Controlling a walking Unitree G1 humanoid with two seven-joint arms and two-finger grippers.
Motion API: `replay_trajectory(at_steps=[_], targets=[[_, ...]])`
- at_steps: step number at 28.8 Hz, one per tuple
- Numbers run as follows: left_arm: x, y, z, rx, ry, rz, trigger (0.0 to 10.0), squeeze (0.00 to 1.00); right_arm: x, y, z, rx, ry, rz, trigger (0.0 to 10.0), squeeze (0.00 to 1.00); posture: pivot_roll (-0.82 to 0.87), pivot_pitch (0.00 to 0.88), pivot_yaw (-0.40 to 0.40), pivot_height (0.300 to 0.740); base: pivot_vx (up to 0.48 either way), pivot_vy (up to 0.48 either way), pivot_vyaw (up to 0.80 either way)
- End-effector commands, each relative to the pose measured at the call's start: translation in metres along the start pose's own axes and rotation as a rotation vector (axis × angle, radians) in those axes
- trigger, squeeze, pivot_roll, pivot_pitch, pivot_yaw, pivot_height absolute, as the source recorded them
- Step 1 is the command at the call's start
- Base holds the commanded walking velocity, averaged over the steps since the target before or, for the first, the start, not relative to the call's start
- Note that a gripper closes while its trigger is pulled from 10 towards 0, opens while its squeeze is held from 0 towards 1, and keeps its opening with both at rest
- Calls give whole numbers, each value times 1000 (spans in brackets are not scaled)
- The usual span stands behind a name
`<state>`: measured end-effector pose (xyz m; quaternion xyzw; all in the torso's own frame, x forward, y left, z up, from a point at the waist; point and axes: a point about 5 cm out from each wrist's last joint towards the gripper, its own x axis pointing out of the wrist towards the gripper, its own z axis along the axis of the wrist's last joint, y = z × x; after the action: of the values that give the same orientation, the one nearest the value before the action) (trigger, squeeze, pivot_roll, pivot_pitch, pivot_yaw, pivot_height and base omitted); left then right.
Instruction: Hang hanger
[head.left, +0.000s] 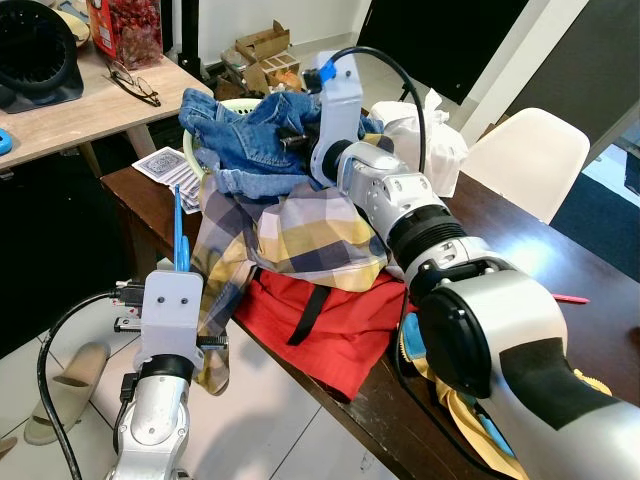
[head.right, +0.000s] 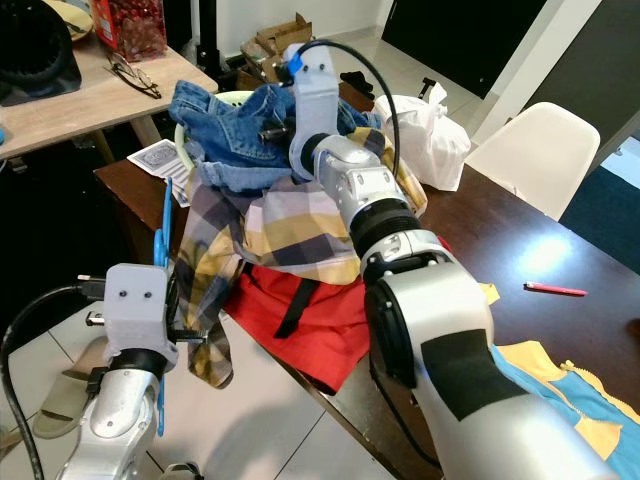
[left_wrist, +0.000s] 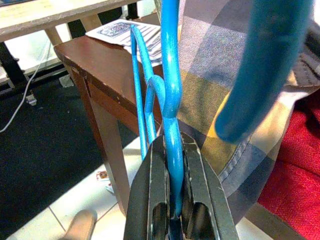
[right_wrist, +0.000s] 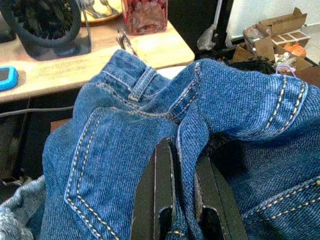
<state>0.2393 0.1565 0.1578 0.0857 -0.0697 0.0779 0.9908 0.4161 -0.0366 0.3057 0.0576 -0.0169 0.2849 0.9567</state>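
A blue plastic hanger is clamped in my left gripper, which is shut on its stem. It stands upright by the table's near left corner, hanger rising beside a plaid shirt. My right arm reaches across the clothes pile. Its gripper is shut on a fold of the blue jeans. The jeans lie on top of the pile at the table's far end, over a pale green basket.
Red cloth hangs over the edge of the dark wooden table. A white bag and a white chair stand behind. A light desk is at the left, a slipper on the floor.
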Motion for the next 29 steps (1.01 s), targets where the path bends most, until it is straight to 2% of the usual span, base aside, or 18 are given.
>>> replay_trajectory(at_steps=[1,3,4,5,6,8,9,12,15,18,20,21,23,24,25,26,28,29], targets=[[-3,-6,-2,-16,20,-16,10000,0,-2,-6,15,48,-90,-18,0,0,217,156,-261,740,0,0,0],[-3,-6,-2,-15,20,-17,10000,0,-4,-7,25,80,-153,-12,0,0,219,154,-258,740,0,0,0],[-2,-6,-3,-14,21,-17,10000,0,-6,-9,40,135,-234,-7,0,0,220,152,-257,740,0,0,0],[-2,-6,-3,-14,21,-17,10000,0,-6,-9,40,135,-234,-7,0,0,220,152,-257,740,0,0,0],[-2,-6,-3,-13,21,-17,10000,0,-9,-13,55,199,-320,-8,0,0,220,151,-256,740,0,0,0],[-2,-6,-3,-13,21,-17,10000,0,-9,-13,55,199,-320,-8,0,0,220,151,-256,740,0,0,0],[-2,-6,-3,-12,22,-18,10000,0,-16,-22,75,281,-421,-27,0,0,224,147,-254,740,0,0,0],[-2,-6,-3,-12,22,-18,10000,0,-16,-22,75,281,-421,-27,0,0,224,147,-254,740,0,0,0],[-1,-6,-4,-9,24,-18,10000,0,-47,-60,124,434,-658,-113,0,0,227,140,-254,740,0,0,0],[-1,-6,-4,-9,24,-18,10000,0,-47,-60,124,434,-658,-113,0,0,227,140,-254,740,0,0,0],[-1,-6,-4,-9,25,-19,10000,0,-57,-71,134,450,-707,-139,0,0,227,138,-251,740,0,0,0],[-2,-6,-5,-8,26,-20,10000,0,-69,-84,144,459,-757,-171,0,0,228,137,-250,740,0,0,0],[-2,-6,-5,-8,26,-20,10000,0,-69,-84,144,459,-757,-171,0,0,228,137,-250,740,0,0,0],[-2,-6,-5,-8,27,-21,10000,0,-82,-97,152,447,-798,-211,0,0,226,134,-246,740,0,0,0],[-2,-6,-5,-8,27,-21,10000,0,-82,-97,152,447,-798,-211,0,0,226,134,-246,740,0,0,0],[-2,-6,-6,-8,28,-22,10000,0,-93,-108,158,434,-828,-234,0,0,226,131,-245,740,0,0,0],[-2,-6,-6,-8,28,-22,10000,0,-93,-108,158,434,-828,-234,0,0,226,131,-245,740,0,0,0],[-2,-6,-5,-9,24,-24,10000,0,-109,-123,161,388,-860,-243,0,0,225,125,-243,740,0,0,0]])
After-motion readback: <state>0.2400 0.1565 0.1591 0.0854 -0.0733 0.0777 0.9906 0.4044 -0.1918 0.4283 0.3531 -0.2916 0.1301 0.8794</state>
